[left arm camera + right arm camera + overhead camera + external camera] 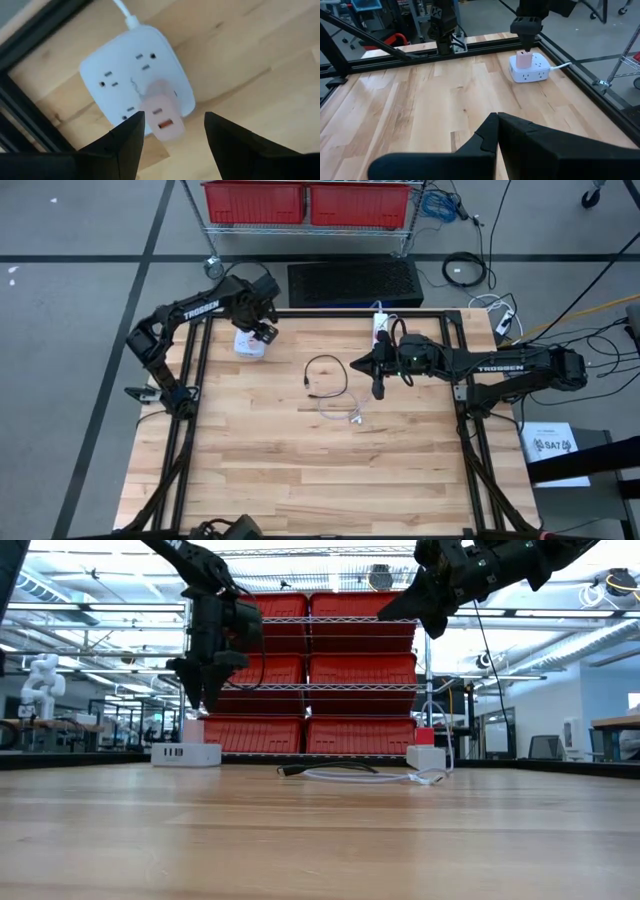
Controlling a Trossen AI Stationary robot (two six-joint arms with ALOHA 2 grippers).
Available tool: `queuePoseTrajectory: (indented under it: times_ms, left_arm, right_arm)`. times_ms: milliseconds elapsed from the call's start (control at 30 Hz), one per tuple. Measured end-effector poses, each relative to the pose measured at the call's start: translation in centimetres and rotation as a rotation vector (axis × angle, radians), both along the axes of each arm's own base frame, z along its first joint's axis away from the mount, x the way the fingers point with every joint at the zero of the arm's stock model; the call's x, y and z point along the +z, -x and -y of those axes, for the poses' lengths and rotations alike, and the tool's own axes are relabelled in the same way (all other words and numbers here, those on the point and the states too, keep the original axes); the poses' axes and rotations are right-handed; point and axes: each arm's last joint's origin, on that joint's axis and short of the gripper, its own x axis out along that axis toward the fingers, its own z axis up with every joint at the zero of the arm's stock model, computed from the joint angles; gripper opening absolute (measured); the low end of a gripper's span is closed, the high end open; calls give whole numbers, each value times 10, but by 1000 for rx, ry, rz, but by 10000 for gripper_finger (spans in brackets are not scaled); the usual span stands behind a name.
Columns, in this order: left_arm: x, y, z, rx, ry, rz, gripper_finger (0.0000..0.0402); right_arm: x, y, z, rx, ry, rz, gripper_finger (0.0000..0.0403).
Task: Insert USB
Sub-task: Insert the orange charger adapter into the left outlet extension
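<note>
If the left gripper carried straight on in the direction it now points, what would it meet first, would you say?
Most likely the pink USB charger plugged into the white power strip. The left gripper is open and points down at it, fingers to either side; how far above it sits is unclear.

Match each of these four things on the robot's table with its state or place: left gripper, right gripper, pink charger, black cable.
Things:
1. left gripper
2. right gripper
3. pink charger
4. black cable

States or places:
A. lying loose on the wood near mid-table
B. plugged into the white power strip
C. open, hovering above the charger
D. shut, raised over the table, holding nothing

Pairs: 1-C, 2-D, 3-B, 4-A
</note>
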Motion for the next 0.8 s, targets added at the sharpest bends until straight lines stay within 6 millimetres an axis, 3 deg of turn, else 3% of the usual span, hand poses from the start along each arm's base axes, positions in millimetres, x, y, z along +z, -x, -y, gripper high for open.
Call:
queuePoseTrajectory:
  times_ms: [367, 500, 700, 800]
  left_arm:
    - [-13, -2, 13, -11, 26, -69, 197]
    - [-11, -5, 17, -30, 28, -81, 141]
    - [-10, -6, 17, -81, 12, -83, 24]
    - [-9, -5, 16, -79, -20, -115, 10]
  right_arm:
    - [0, 0, 0, -1, -1, -1, 0]
    - [0, 0, 0, -1, -3, -3, 0]
    - [0, 0, 0, -3, -7, -2, 0]
    - [0, 0, 0, -3, -8, -4, 0]
